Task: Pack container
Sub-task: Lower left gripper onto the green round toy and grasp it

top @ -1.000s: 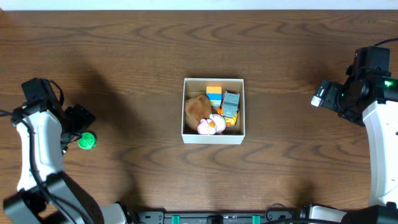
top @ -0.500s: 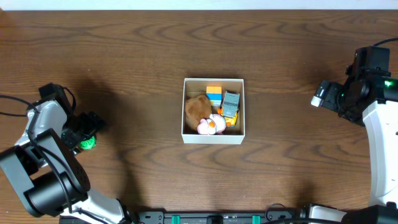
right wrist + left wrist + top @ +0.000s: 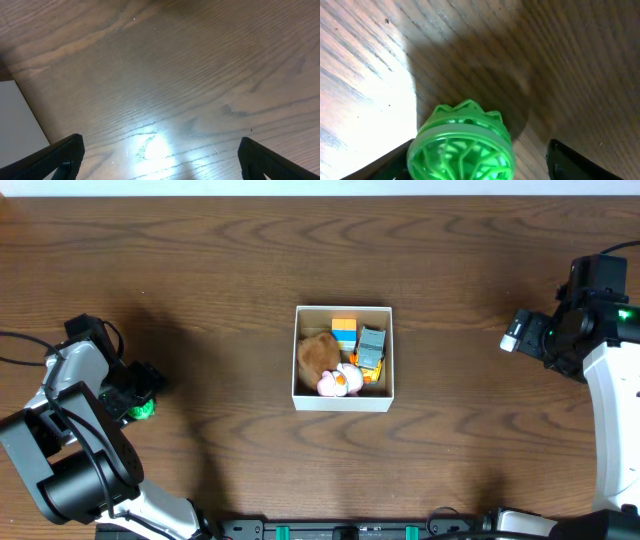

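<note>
- left gripper [image 3: 481, 159] is down low at the table's [image 3: 220, 270] left side, well apart from the container [image 3: 345, 402]. Jaws are apart, nothing clamped yet
- green lattice ball [image 3: 462, 147] sits on the wood right between those jaws. It's off-center tho: up against the left-hand finger [image 3: 390, 162] (touching or nearly, can't tell), w/ a clear gap to the right-hand finger [image 3: 580, 160]
- prob lined up like that bc this is the last loose toy I can see, and straddling it is the setup for a pinch. A round ball can roll, so fingers on both sides makes sense
- container is mid-table, out past the jaws and not in the left wrist view at all. It's already got stuff in it: an orange/blue block [image 3: 344, 330], a grey toy [image 3: 371, 343], a brown plush [image 3: 317, 355] and a pink/white thing [image 3: 342, 380]
- IMO the task's near the end: squeeze, lift, carry over, drop in
- risk: the uneven gap means the far finger might shove the ball sideways before it grips
- right gripper [image 3: 160, 160] hangs over bare wood on the other side, jaws wide apart, holding nothing. Looks parked out of the way
- white slab [image 3: 15, 125] left of its jaws could be the container wall, not sure
</note>
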